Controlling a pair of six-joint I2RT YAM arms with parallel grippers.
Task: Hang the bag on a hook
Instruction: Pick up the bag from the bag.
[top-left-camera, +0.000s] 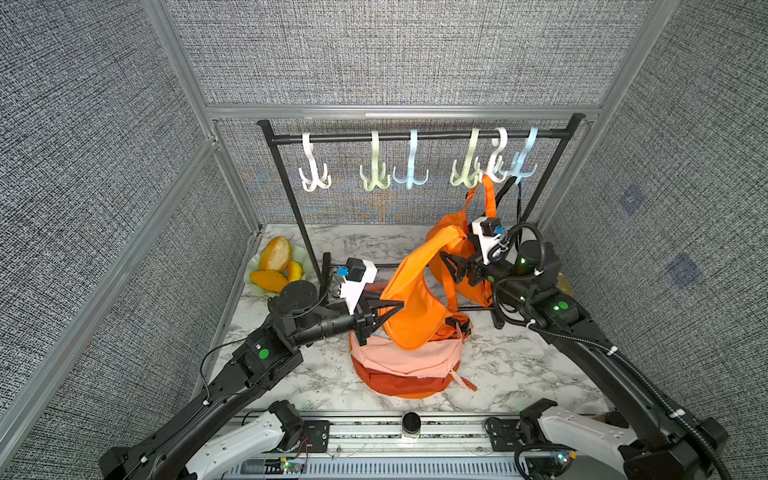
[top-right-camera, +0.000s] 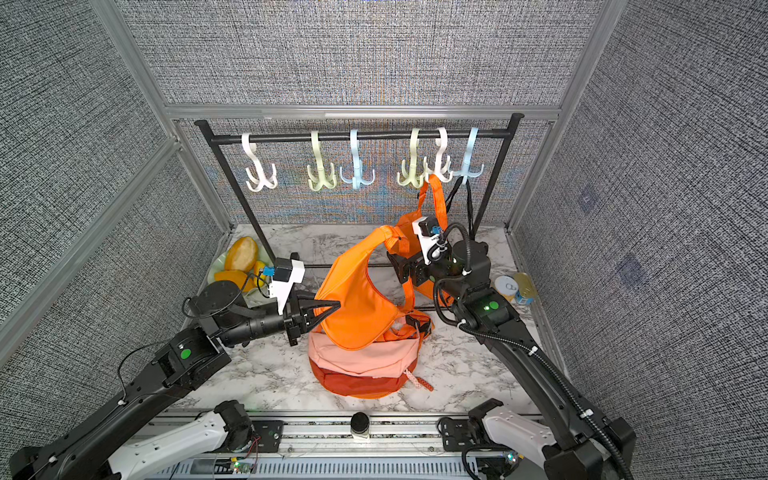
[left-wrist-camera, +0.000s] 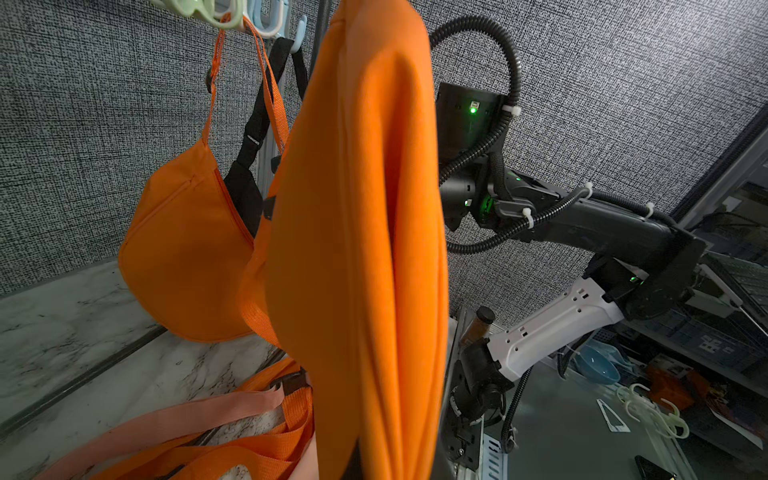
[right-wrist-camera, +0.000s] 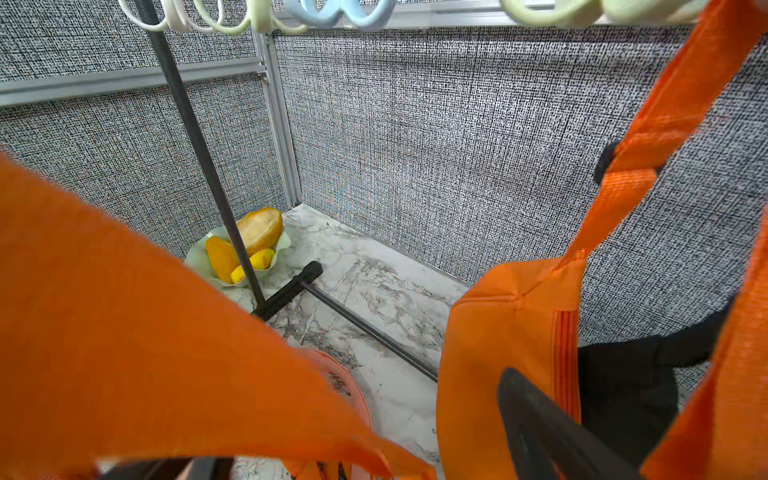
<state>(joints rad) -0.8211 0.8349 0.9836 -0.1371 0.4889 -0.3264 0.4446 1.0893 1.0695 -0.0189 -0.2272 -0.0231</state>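
With the left gripper (top-left-camera: 395, 306) clamped on the lower end of the orange bag (top-left-camera: 415, 291) and the right gripper (top-left-camera: 452, 268) standing jaws apart at its raised strap end, the bag's long axis slopes up toward the right gripper, the arm nearer the hooks (top-left-camera: 410, 176) above and beyond it.

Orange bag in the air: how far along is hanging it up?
Done: one orange fabric bag hangs by its strap from a white hook. In hand: the left end effector is shut on a second orange bag, held up over the marble table; the right end effector stands open beside its upper end. Left: looping its strap over a hook. A peach and rust bag lies on that table.
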